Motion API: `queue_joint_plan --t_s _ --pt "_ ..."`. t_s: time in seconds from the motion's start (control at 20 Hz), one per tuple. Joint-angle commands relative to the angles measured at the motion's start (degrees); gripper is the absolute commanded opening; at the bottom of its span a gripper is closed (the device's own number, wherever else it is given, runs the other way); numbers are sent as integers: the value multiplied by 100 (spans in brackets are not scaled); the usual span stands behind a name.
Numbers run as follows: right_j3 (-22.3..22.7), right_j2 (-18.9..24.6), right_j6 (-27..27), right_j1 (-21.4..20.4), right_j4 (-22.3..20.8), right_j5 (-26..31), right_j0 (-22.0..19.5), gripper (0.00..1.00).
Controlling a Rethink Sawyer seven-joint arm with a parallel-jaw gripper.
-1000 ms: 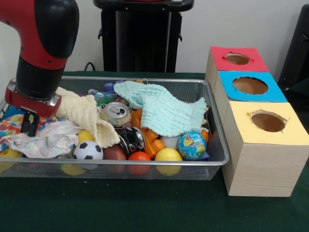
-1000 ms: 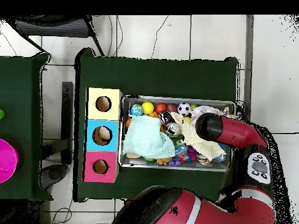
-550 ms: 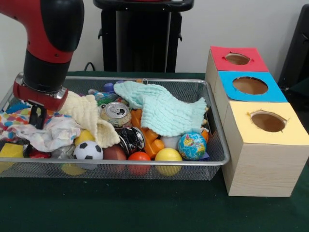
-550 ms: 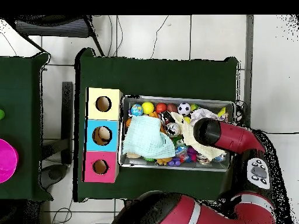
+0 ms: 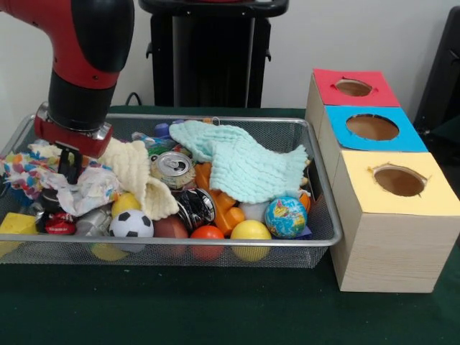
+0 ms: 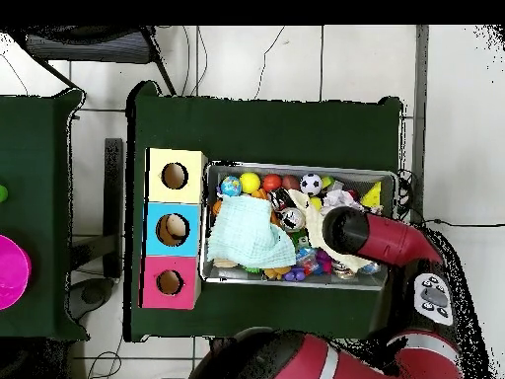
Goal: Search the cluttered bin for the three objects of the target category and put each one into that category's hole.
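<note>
Front view, from the left: the red and black arm comes down over the left part of the wire mesh bin (image 5: 316,241), and its hand (image 5: 70,164) sits low among the clutter there. A dark finger (image 5: 71,165) shows under the red wrist, pressed against a multicoloured patterned cloth (image 5: 43,180) that is bunched up around it; whether the hand has closed on that cloth I cannot tell. At the bin's left front corner lie a yellow block (image 5: 16,223) and a small red and black item (image 5: 57,225). Just right of the hand a pale yellow cloth (image 5: 136,176) drapes down toward the front wall, above a black-and-white soccer ball (image 5: 131,224). Beside that cloth stands a silver drinks can (image 5: 172,169), top up, with a darker crushed can (image 5: 195,207) in front of it. Along the front wall sit a dark red ball (image 5: 171,228), an orange-red ball (image 5: 208,233) and a yellow ball (image 5: 250,231). A mint-green cloth (image 5: 241,165) covers the middle and right of the bin, and a globe-printed ball (image 5: 285,217) lies below its right corner. Right of the bin, on the dark green surface (image 5: 215,309), stands a row of wooden boxes, each with a round hole: yellow-topped (image 5: 424,198) nearest the camera, blue-topped (image 5: 338,133) in the middle, red-topped (image 5: 327,83) farthest.
</note>
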Motion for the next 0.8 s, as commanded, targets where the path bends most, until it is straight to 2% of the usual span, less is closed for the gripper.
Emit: queue_joint_plan --t_s 0.05,0.25,0.5,0.55,0.8 --pt "522 724 923 -259 310 10 5 0" --pt "537 739 882 -424 330 102 -2 0" --pt "644 970 733 -455 207 -301 -164 0" --pt "704 1046 726 -474 171 -388 -219 100" --pt "702 1086 959 -358 328 -421 -253 100"
